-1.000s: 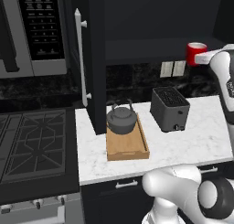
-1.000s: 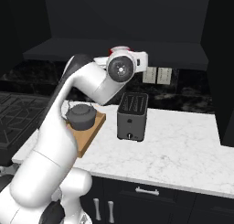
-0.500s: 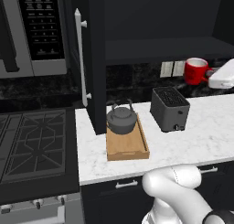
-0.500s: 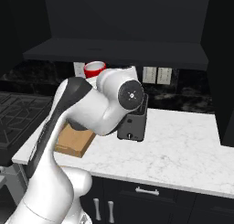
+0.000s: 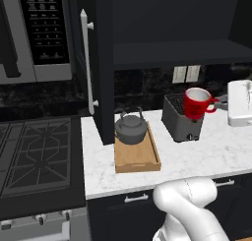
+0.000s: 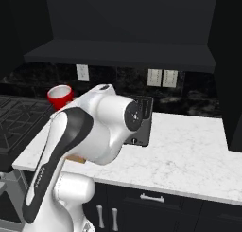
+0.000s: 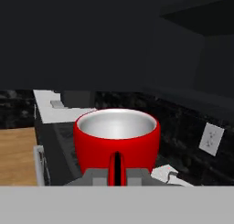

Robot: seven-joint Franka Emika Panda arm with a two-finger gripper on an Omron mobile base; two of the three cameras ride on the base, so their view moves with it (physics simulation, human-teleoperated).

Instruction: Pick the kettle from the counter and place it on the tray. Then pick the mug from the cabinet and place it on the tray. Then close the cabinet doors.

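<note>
The red mug (image 5: 197, 103) hangs in the air in front of the toaster, upright, its white inside showing. My gripper (image 5: 215, 104) reaches in from the right and is shut on the mug's handle. The hand view looks over the mug (image 7: 117, 136), with its handle pinched between my fingertips (image 7: 97, 176). The dark grey kettle (image 5: 131, 129) stands at the far end of the wooden tray (image 5: 140, 161) on the white counter (image 5: 211, 156). In the right base view the mug (image 6: 60, 96) peeks out behind my arm. The black cabinet (image 5: 172, 53) stands open, its left door (image 5: 101, 63) swung outward.
A dark toaster (image 5: 180, 120) sits right of the tray, behind the mug. The microwave (image 5: 42, 33) hangs at upper left above the black stovetop (image 5: 34, 154). Another open door panel (image 6: 230, 70) stands at the right of the counter (image 6: 189, 155).
The mug, held in my gripper, has come down from cabinet-shelf height and slightly left, to in front of the toaster. Kettle and tray have stayed put.
</note>
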